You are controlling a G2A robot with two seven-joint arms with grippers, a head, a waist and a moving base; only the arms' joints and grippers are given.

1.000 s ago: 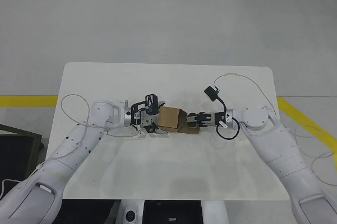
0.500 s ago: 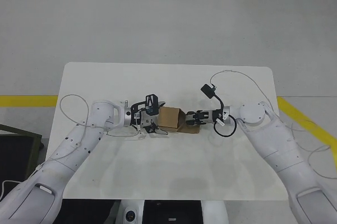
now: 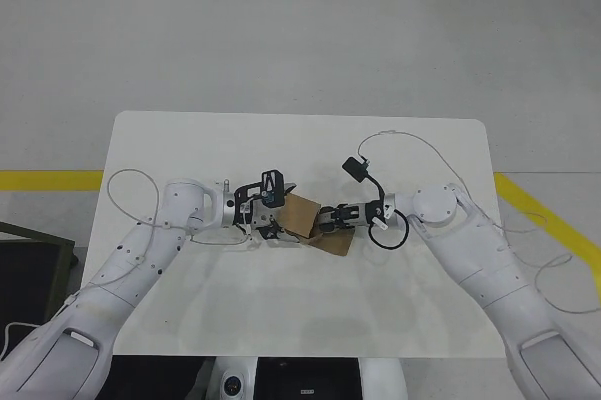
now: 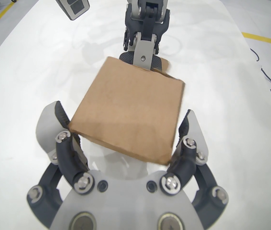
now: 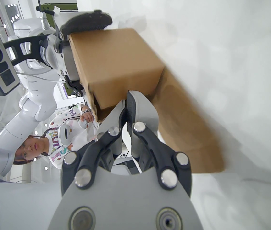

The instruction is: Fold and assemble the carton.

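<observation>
A brown carton is at the middle of the white table, turned askew, with a long flap trailing off its right end. My left gripper straddles its left end; in the left wrist view the fingers stand open beside two corners of the carton. My right gripper is at the other end. Its fingers are pinched together on the edge of the carton beside the flap. The right gripper also appears beyond the carton.
A thin white cable loops over the table's far right part, and another curls by the left arm. Yellow floor tape runs off both sides. A dark object stands on the floor at the left.
My right arm has pushed leftward and rolled at the wrist. The carton has twisted askew between the grippers, and its flap has swung toward the table's front. The left gripper has tipped slightly.
</observation>
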